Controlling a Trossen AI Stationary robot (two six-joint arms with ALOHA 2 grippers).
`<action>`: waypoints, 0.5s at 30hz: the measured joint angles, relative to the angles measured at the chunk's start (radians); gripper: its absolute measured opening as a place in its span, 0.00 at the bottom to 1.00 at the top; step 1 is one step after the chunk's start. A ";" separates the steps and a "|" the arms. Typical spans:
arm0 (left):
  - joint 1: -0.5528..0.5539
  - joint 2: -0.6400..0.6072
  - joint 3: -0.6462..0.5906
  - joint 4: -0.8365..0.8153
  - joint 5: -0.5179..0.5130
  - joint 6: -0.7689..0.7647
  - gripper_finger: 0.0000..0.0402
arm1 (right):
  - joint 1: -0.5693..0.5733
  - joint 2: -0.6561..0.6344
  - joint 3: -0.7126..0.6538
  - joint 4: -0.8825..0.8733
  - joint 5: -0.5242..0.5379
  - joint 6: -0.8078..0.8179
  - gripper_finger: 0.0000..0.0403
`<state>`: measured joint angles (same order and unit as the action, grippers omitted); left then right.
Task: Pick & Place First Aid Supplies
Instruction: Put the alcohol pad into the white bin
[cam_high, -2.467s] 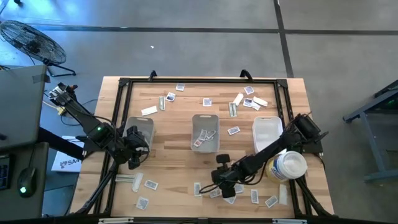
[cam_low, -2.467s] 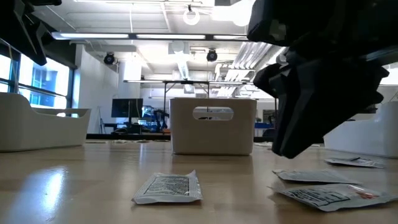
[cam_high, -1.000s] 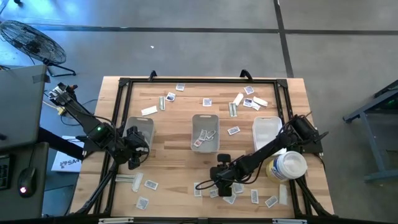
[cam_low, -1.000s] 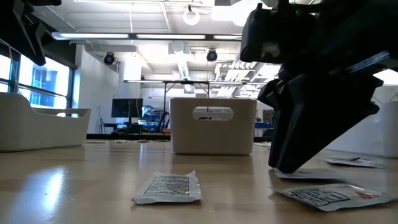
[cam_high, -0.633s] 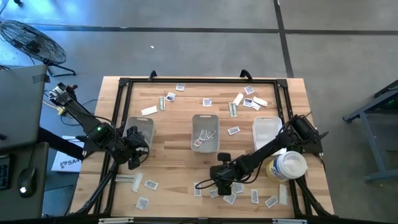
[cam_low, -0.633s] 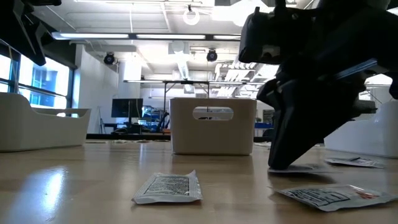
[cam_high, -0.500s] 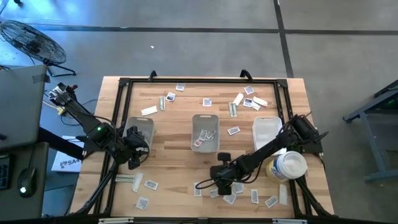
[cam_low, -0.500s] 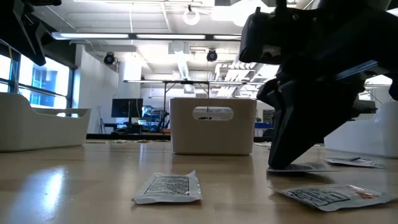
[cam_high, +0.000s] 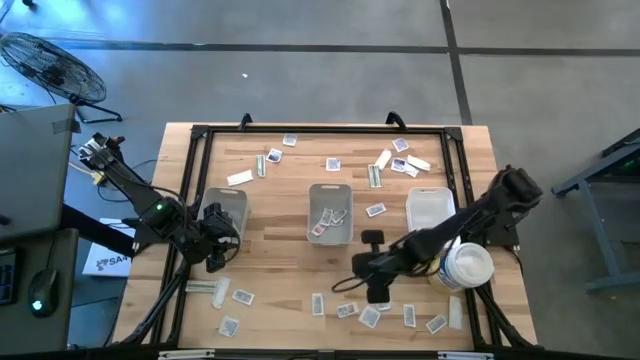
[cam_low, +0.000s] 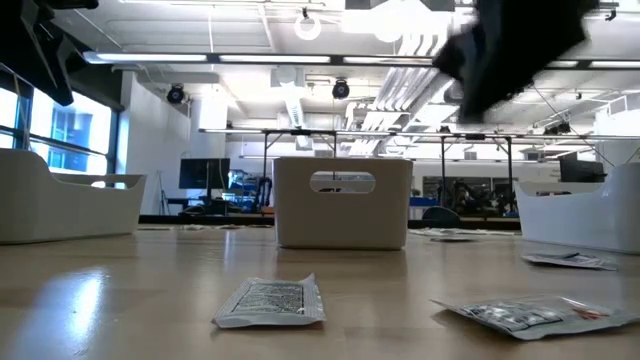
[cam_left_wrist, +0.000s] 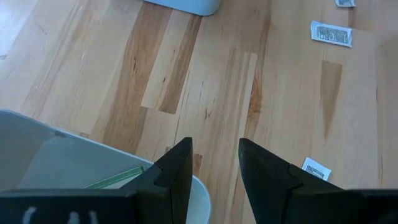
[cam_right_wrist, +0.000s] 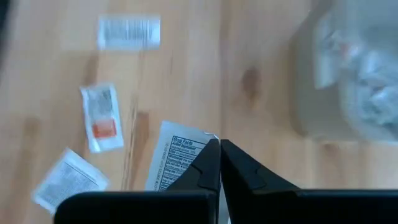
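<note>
First aid supplies lie scattered: sachets near the front edge, more along the far side, and some in the middle grey tray. My right gripper hangs above the front-edge cluster, shut on a white printed sachet; in the low view it shows only as a dark blur at the top. My left gripper stays open and empty over the near rim of the left grey tray, which holds a green strip. My right gripper pinches the printed sachet by one edge between its two fingers. The fingers slant down from above. The sachet sticks out to one side of the fingers and is lifted clear of the table.
A white tray and a big round white tub stand at the right, under my right arm. Loose packets lie below the gripper. Two sachets lie flat near the low camera. A black frame rims the table.
My right gripper was down on the sachets near the front edge; it has taken hold of one and risen well clear of the table, drifting a little toward the far edge. The sachet that lay under it is gone from the tabletop. My left arm has kept still.
</note>
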<state>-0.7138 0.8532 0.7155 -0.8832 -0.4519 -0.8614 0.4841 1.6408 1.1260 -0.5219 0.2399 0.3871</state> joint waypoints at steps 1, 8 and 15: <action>0.000 0.000 0.000 0.001 0.000 0.000 0.32 | -0.001 -0.029 0.002 -0.006 0.010 -0.002 0.00; 0.000 0.000 0.000 0.000 0.000 0.000 0.32 | -0.049 -0.198 0.003 -0.119 0.083 -0.002 0.00; 0.000 0.000 0.000 -0.001 0.000 0.000 0.32 | -0.138 -0.362 0.003 -0.349 0.143 0.110 0.00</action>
<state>-0.7136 0.8532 0.7155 -0.8841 -0.4523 -0.8616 0.3457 1.2791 1.1290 -0.8707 0.3834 0.4966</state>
